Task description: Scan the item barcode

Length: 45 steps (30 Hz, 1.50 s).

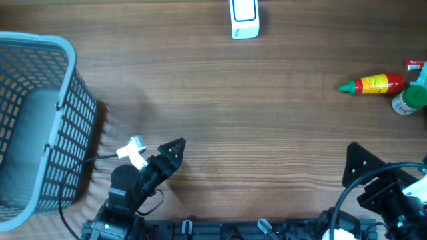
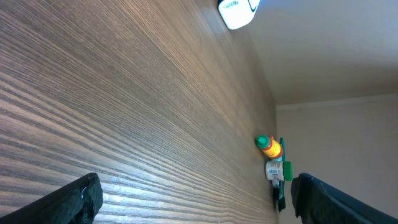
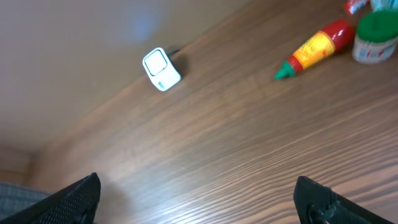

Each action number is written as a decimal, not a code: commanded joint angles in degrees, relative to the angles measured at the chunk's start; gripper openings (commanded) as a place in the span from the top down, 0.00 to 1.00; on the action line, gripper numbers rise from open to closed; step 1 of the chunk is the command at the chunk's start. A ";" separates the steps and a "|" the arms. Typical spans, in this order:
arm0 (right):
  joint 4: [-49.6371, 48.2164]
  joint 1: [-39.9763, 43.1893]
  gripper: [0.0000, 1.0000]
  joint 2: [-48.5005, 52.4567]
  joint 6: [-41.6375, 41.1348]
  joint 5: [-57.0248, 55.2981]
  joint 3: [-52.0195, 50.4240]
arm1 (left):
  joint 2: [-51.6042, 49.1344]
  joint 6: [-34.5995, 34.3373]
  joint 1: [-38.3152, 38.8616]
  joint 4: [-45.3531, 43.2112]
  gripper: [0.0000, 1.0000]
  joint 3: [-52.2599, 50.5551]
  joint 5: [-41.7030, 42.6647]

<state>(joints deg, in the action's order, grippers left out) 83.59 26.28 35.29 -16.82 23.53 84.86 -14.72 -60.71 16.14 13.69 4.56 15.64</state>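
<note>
- My right pincer (image 1: 358, 165) stands spread wide and empty, high above the near edge of the wooden table (image 1: 267, 107). Its wrist view shows one finger in each bottom corner with bare wood between them.
- My left pincer (image 1: 172, 152) is just as wide and just as empty, parked beside the blue-grey plastic mesh basket (image 1: 67, 50).
- The red squeeze bottle with the yellow label and green nozzle (image 1: 373, 85) lies on its side near the table's right edge, ahead of my right pincer and slightly to its outer side.
- Its long axis runs across the table, left to right, with the nozzle pointing left towards the middle. The red base end almost touches a white jar with a green lid (image 1: 408, 100).
- My right arm is clearly nearer; the left is well apart from it.
- The white box-shaped barcode scanner (image 1: 244, 19) sits at the far edge, left of the bottle, so I judge the carry would run leftwards and away from me.
</note>
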 commanded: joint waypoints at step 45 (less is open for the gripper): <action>-84.39 -25.90 0.00 -35.10 -3.08 -11.93 -84.59 | 0.20 0.31 0.37 0.28 0.00 -0.07 -0.74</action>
<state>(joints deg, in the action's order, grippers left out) -0.47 1.34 0.99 -27.29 12.32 0.34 -14.72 -60.71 16.14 13.74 4.58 15.66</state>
